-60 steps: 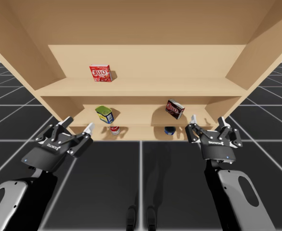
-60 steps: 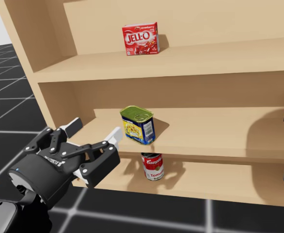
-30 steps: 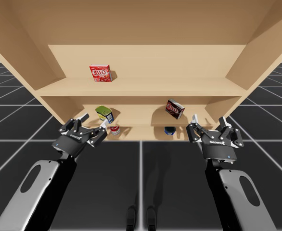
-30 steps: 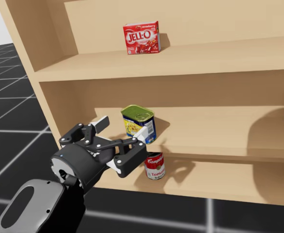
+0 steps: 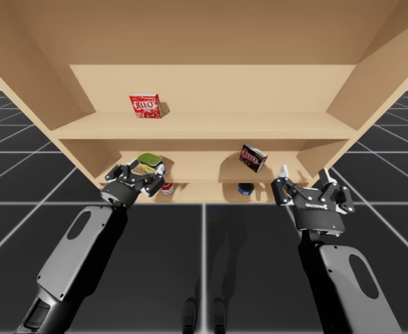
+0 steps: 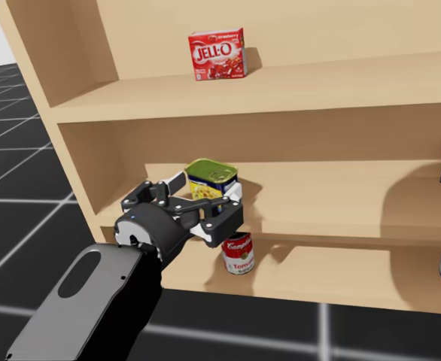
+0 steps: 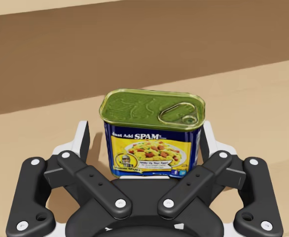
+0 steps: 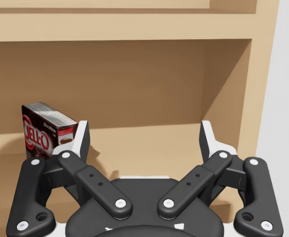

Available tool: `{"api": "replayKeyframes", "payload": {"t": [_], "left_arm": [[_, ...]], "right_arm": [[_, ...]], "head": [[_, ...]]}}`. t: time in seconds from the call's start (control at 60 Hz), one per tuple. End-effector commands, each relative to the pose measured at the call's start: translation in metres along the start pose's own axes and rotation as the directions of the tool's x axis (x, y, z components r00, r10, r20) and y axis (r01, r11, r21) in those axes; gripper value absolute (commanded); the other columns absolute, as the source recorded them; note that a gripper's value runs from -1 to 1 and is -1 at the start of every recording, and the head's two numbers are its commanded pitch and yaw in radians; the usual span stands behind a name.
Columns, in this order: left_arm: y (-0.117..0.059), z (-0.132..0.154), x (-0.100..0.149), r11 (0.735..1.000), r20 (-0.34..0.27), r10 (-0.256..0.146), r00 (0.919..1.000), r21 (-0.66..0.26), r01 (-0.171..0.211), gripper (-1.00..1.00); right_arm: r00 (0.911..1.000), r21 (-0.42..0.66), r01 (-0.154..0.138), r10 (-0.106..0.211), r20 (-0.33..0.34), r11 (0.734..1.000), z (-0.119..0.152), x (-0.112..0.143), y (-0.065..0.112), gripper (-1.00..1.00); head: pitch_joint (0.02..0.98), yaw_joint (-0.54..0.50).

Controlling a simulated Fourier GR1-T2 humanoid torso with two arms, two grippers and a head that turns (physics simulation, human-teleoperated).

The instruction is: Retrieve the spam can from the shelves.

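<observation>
Green-lidded rectangular can (image 7: 152, 143) between spread left fingers (image 7: 207, 140) on wood shelf (image 7: 253, 94)

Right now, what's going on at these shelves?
My left gripper is at the green-topped rectangular can on the middle shelf. Its fingers are open on either side of the can and not yet gripping it. My right gripper hangs open in front of the shelves, holding nothing.
</observation>
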Motion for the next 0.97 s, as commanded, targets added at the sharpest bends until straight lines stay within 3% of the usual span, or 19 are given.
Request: {"api": "replayKeyframes", "payload": {"t": [0.017, 0.317, 0.333, 0.35, 0.367, 0.383, 0.6, 0.75, 0.967], "left_arm": [[0.003, -0.018, -0.005, 1.000, -0.014, 0.002, 0.9999, 0.017, -0.001, -1.00], [0.004, -0.030, -0.010, 0.999, -0.023, 0.034, 0.9991, 0.033, -0.034, -1.00], [0.004, -0.029, -0.010, 0.999, -0.017, 0.024, 0.9996, 0.040, -0.024, -0.62], [0.004, -0.029, -0.010, 0.999, -0.017, 0.029, 0.9994, 0.037, -0.028, 0.20], [0.003, -0.029, -0.010, 0.999, -0.019, 0.033, 0.9993, 0.035, -0.032, 0.79], [0.003, -0.028, -0.010, 0.999, -0.017, 0.033, 0.9993, 0.034, -0.033, 0.99], [0.001, -0.010, 0.004, 0.999, 0.015, 0.031, 0.9994, 0.011, -0.032, 1.00], [0.004, 0.026, 0.007, 1.000, 0.038, 0.014, 0.9992, 0.010, -0.015, 1.00], [0.001, 0.077, 0.008, 1.000, 0.063, 0.019, 0.9978, 0.013, -0.020, 1.00]], "right_arm": [[1.0000, -0.001, 0.003, -0.003, -0.001, 1.000, 0.000, 0.000, -0.001, -1.00], [1.0000, -0.001, 0.003, -0.003, -0.001, 1.000, 0.000, 0.000, -0.002, -1.00], [1.0000, -0.001, 0.001, -0.001, -0.001, 1.000, 0.000, 0.000, -0.002, -1.00], [1.0000, -0.001, 0.001, -0.001, -0.001, 1.000, 0.000, 0.000, -0.002, -1.00], [1.0000, -0.001, 0.000, 0.000, -0.001, 1.000, -0.001, 0.000, -0.002, -1.00], [1.0000, -0.001, 0.000, 0.000, -0.001, 1.000, -0.001, 0.000, -0.002, -1.00], [1.0000, -0.002, -0.003, 0.003, 0.001, 1.000, -0.001, 0.000, -0.002, -1.00], [1.0000, 0.002, -0.007, 0.007, 0.001, 1.000, -0.001, 0.000, -0.001, -1.00], [1.0000, 0.005, -0.008, 0.008, 0.001, 1.000, -0.001, 0.000, -0.001, -1.00]], "head": [[0.565, 0.27], [0.564, 0.28], [0.564, 0.27], [0.564, 0.27], [0.563, 0.27], [0.562, 0.27], [0.557, 0.27], [0.558, 0.27], [0.558, 0.27]]}}
